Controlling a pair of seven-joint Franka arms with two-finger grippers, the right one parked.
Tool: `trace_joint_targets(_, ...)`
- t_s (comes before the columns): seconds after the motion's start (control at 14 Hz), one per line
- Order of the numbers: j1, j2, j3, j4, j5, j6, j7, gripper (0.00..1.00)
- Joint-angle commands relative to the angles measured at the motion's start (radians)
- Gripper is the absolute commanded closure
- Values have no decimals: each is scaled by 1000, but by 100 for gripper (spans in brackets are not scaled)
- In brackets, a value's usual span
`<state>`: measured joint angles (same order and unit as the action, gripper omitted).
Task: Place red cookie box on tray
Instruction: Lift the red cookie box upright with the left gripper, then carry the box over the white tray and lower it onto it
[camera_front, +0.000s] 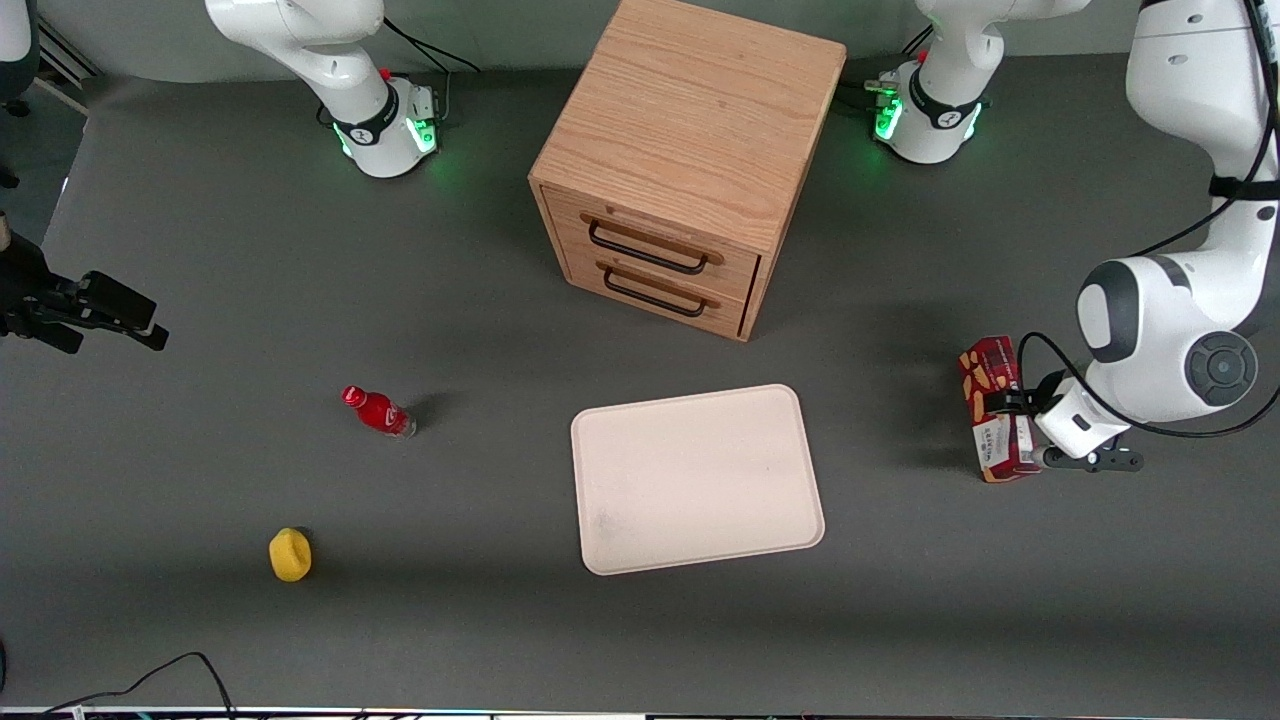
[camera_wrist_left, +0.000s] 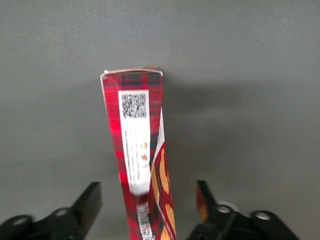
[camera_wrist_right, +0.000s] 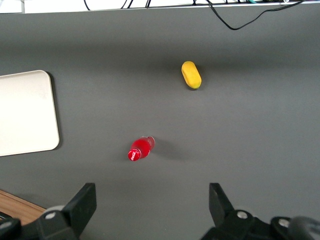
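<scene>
Spread, the left arm's pincer (camera_wrist_left: 147, 207) straddles the long dark-red cardboard cookie box (camera_front: 996, 410) on the worktop, well apart from the bare cream-white rectangular tray (camera_front: 697, 478).

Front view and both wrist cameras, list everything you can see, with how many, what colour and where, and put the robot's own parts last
red cookie box: one, dark red with tan cookies and white label panels, on the table toward the working arm's end, apart from the tray
tray: one, cream-white, on the table nearer the front camera than the drawer cabinet, nothing on it
drawer cabinet: one, light wood with two dark handles, mid-table
small bottle: one, red, toward the parked arm's end
yellow object: one, nearer the front camera than the bottle
table: one, dark grey
grippers: two, black fingers, open, the left one with one finger on each side of the cookie box, the right one parked at the other end
</scene>
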<state>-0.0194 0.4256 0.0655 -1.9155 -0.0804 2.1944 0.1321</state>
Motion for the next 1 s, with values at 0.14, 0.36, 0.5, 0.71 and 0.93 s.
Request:
trace_joint_targets(0.14,-10,-4,3,-14,-30,19,-3,93)
trace_joint_targets(0.36,-10,-10,2,6,-33,-1,0,100)
trace_joint_targets(0.5,-26,-19,-4,89,-50,-115,-35,100)
trace_joint_targets(0.71,-121,28,-38,345,-67,-342,-291,100)
trace_joint_targets(0.93,-212,94,-75,458,-71,-343,-521,100)
